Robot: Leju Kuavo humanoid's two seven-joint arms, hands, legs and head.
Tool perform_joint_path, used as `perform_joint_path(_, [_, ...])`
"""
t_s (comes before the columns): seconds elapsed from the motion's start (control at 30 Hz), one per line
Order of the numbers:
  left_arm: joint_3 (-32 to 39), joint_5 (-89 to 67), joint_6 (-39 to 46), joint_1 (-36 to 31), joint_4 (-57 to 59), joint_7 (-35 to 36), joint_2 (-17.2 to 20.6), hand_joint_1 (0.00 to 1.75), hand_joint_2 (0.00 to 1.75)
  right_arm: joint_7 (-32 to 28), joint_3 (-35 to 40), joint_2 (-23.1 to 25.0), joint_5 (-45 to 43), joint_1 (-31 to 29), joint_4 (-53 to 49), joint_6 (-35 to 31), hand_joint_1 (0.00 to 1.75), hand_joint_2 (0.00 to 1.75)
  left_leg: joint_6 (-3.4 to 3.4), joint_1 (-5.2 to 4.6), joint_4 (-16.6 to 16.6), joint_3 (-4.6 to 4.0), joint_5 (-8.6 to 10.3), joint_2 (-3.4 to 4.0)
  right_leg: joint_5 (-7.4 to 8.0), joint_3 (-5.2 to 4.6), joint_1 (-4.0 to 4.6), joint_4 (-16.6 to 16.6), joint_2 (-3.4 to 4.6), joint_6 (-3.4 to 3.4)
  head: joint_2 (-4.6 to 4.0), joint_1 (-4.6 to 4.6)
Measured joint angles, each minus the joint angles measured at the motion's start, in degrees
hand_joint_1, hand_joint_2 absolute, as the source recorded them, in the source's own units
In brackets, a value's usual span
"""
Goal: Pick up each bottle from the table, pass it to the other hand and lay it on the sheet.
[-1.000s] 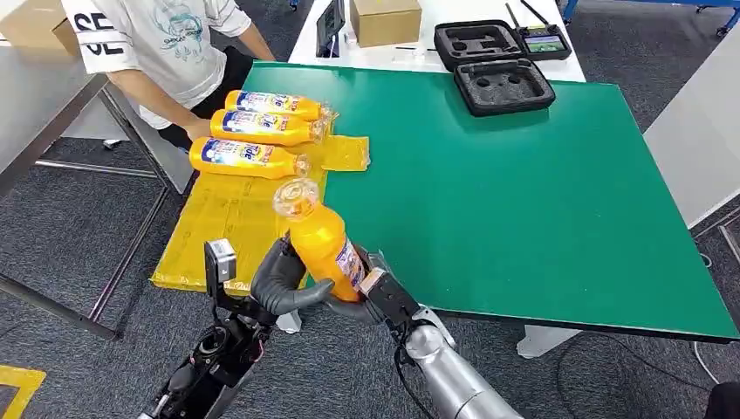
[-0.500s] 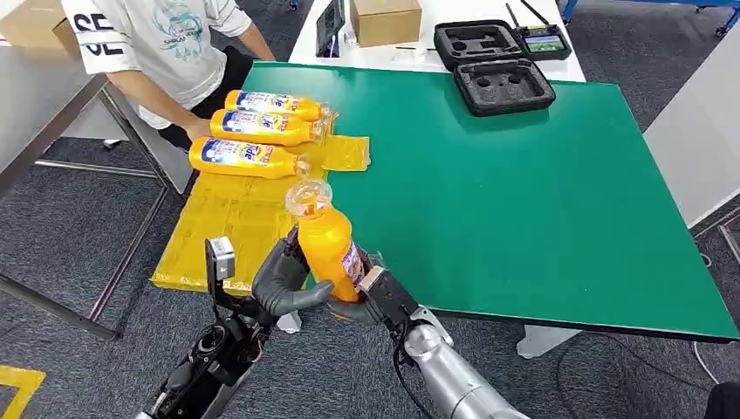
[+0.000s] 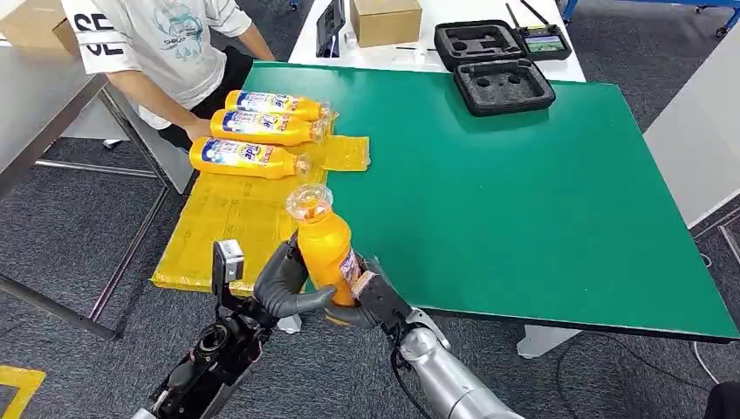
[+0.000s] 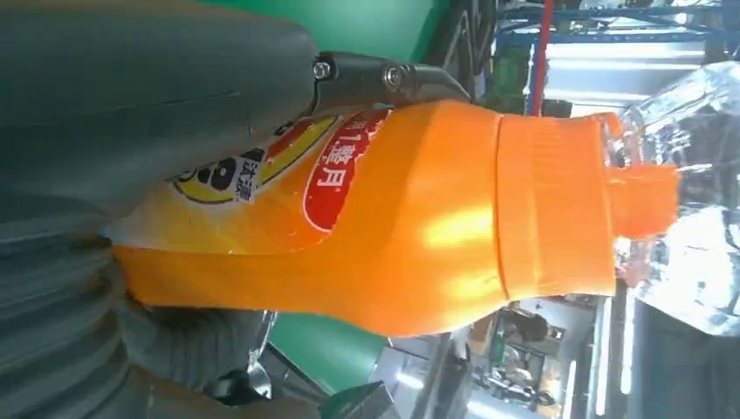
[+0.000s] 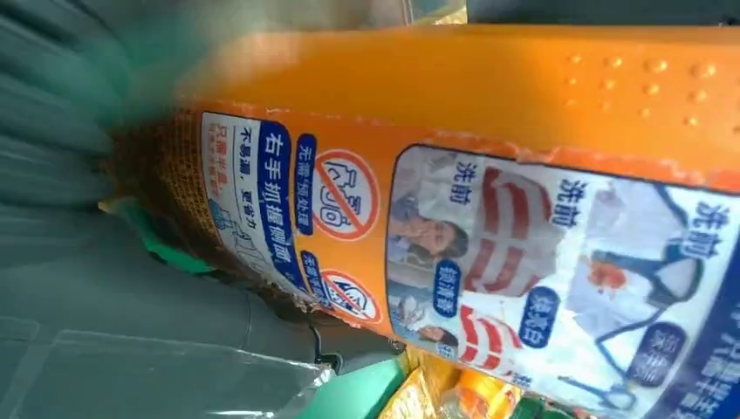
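Observation:
An orange bottle (image 3: pixel 325 247) with a clear cap stands nearly upright over the front left edge of the green table (image 3: pixel 524 192). My left hand (image 3: pixel 282 284) is open beside it on the left, and my right hand (image 3: pixel 370 297) grips its lower part from the right. The left wrist view shows the bottle (image 4: pixel 419 218) lying against my left hand (image 4: pixel 131 105), thumb across its label. Up close in the right wrist view, the bottle's label (image 5: pixel 524 201) lies against my right hand (image 5: pixel 87 262). Three more orange bottles (image 3: pixel 249 157) lie side by side on the yellow sheet (image 3: pixel 222 223).
A person (image 3: pixel 157 44) stands at the sheet's far left end, one hand near the lying bottles. Two black foam cases (image 3: pixel 503 85) and a cardboard box (image 3: pixel 385 19) sit at the table's far side. A grey table (image 3: pixel 35 96) stands to the left.
The bottle has tipped from a left lean to nearly upright and shifted slightly right. My left hand has stayed open beside it, and my right hand keeps its grip.

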Motion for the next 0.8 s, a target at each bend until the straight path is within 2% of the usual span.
perform_joint_path(0.57, [-1.0,0.4,1.2,-4.9,9.9,0.6,-0.7,0.0,1.75,0.5,2.2,0.9,2.4,-0.1,2.7,0.3,1.75,1.75,0.0,0.0,0.0,-0.01,0.0,-0.01,0.0,0.01,0.0,0.0,0.0,0.0,0.0,0.0])
perform_joint_path(0.6, [-1.0,1.2,1.1,-5.1,10.5,0.8,-0.7,0.14,1.75,0.5,2.3,0.9,2.6,-0.2,3.1,0.3,1.75,1.75,0.0,0.0,0.0,-0.01,0.0,-0.01,0.0,0.01,0.0,0.0,0.0,0.0,0.0,0.0])
perform_joint_path(0.63, [-1.0,1.8,1.1,-5.1,11.0,0.7,-0.7,1.38,1.75,0.5,2.4,1.0,2.8,-0.3,3.4,0.4,1.75,1.75,0.0,0.0,0.0,-0.01,0.0,0.0,0.0,0.01,0.0,0.0,0.0,0.0,0.0,0.0])
perform_joint_path(0.67, [-0.9,2.4,1.0,-5.2,11.4,0.5,-0.7,1.75,1.75,0.6,2.7,1.0,2.9,-0.5,3.7,0.4,1.75,1.75,0.0,0.0,0.0,-0.02,0.0,0.0,0.0,0.01,0.0,0.0,0.0,0.0,0.0,0.0])
perform_joint_path(0.8, [-0.1,5.5,0.6,-4.8,11.7,-1.0,-0.7,1.75,1.75,0.8,3.2,1.2,3.4,-1.1,4.6,0.5,1.75,1.75,0.0,0.0,0.0,-0.02,0.0,0.0,0.0,0.01,0.0,0.0,0.0,0.0,0.0,-0.02])
